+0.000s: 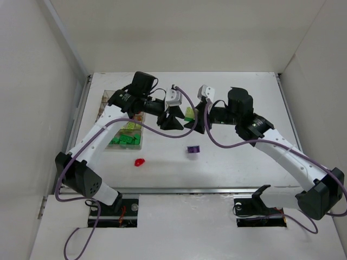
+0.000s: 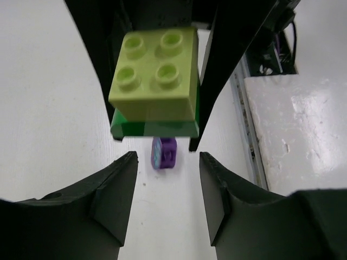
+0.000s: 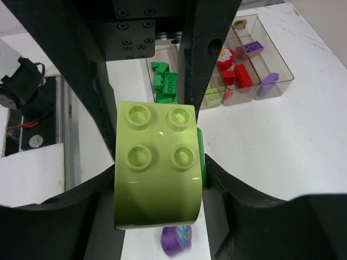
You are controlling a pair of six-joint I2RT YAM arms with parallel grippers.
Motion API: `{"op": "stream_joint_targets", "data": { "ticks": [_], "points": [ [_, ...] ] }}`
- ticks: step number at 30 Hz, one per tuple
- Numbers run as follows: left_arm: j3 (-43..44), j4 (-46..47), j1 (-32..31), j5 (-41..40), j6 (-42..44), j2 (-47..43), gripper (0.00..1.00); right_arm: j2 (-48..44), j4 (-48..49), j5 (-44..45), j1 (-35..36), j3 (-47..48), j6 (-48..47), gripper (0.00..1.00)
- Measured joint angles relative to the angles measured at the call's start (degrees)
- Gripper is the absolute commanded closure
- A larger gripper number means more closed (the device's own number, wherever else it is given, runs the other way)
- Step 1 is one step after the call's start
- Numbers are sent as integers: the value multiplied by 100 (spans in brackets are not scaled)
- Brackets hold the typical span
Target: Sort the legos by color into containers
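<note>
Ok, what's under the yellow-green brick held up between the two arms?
A dark green brick sits flush beneath the yellow-green brick; only its edge shows, the rest is covered. Farther down, a purple piece lies on the table.

The left arm (image 1: 92, 138) and right arm (image 1: 287, 154) have white link shells, black cylindrical joint housings and chunky black bases (image 1: 84, 181). A purple cable (image 1: 68, 173) runs along each. A white camera housing (image 1: 173, 96) tops each wrist. The left pincer (image 2: 168, 160) and right pincer (image 3: 160, 179) have broad, curved matte-black fingers. A black mounting plate (image 3: 130, 40) carries small socket-head screws.
</note>
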Motion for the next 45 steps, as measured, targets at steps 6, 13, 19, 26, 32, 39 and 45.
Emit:
{"op": "stream_joint_targets", "data": {
  "ticks": [6,13,19,26,32,39,45],
  "points": [
    [-813,55,538,-713,599,-177,37,-20,-2,697,28,-197,37,100],
    [-1926,4,1054,-1947,1340,-295,29,-15,2,1884,-68,-260,623,100],
    [-2402,472,708,-2555,944,-540,18,2,4,2785,-522,-291,1488,100],
    [-1427,1342,-780,-3156,-490,389,0,-83,22,4485,-1233,-612,2594,100],
    [-1040,2035,-1906,-3958,-1565,1388,0,-264,7,5584,-2009,-922,3303,100],
    [-704,2426,-2693,-5375,-2610,2459,0,-428,109,6035,-2262,-1294,3613,100],
    [-304,2752,-2774,-6258,-3368,2957,0,-787,122,6126,-2269,-1644,3694,100]
  ]
}}
